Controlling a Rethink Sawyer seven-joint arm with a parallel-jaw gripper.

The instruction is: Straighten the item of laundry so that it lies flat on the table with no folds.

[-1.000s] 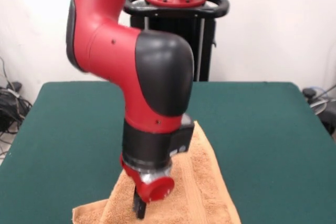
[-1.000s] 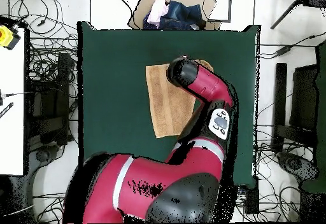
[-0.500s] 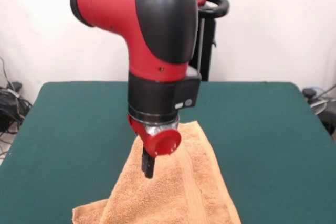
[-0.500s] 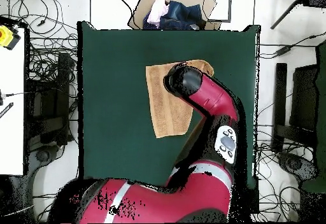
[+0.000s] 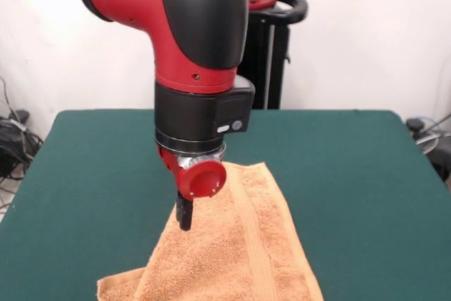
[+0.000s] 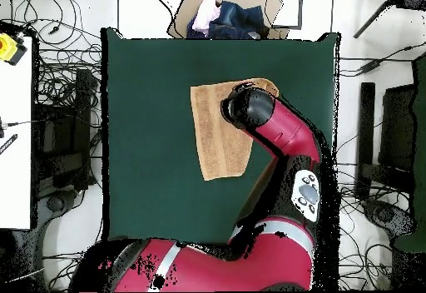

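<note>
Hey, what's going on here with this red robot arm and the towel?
A red and black Sawyer arm is working on an orange-tan towel spread on the green table. Its tool hangs above the towel's left part in the front view, and nothing appears to be held in it. The towel is not flat yet: one corner at the near left edge is folded over. The overhead view shows the arm covering part of the towel.

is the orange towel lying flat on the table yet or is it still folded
Still folded. In the front view the towel has a flap doubled over at its near left corner, overlapping the main panel on the table.
</note>
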